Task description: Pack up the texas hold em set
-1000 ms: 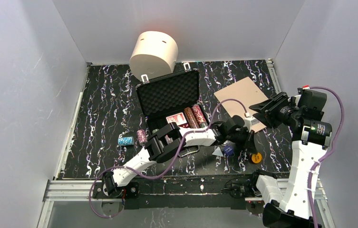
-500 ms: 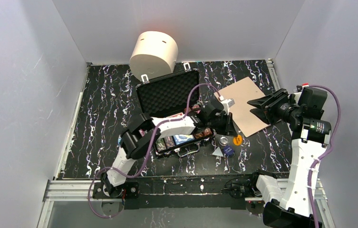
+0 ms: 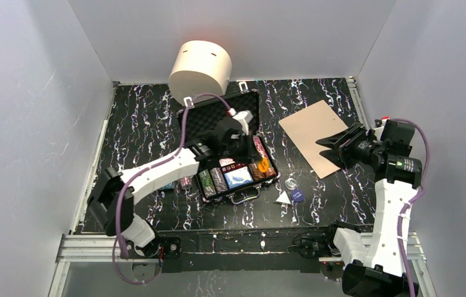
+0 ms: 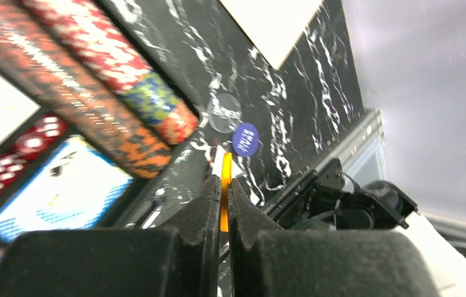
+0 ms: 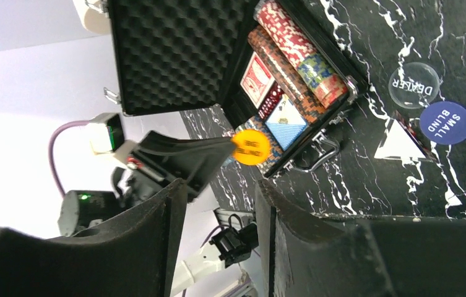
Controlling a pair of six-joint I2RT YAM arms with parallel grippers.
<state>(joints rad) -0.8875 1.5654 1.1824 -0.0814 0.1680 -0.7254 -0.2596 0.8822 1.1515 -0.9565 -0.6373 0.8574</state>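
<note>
Pinching the yellow button (image 4: 224,201), the left gripper (image 4: 224,184) hides only its edge; the right gripper (image 5: 221,189) stands spread.

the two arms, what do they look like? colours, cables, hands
The left arm and right arm match: white moulded link shells with black joint housings. A purple cable loops loosely along each arm. The left hand and right hand are matte black, each with two broad, wedge-shaped fingers that taper toward the tips. There are no sleeves.

cream cylinder (image 3: 200,68), tan flat board (image 3: 307,127)
</note>
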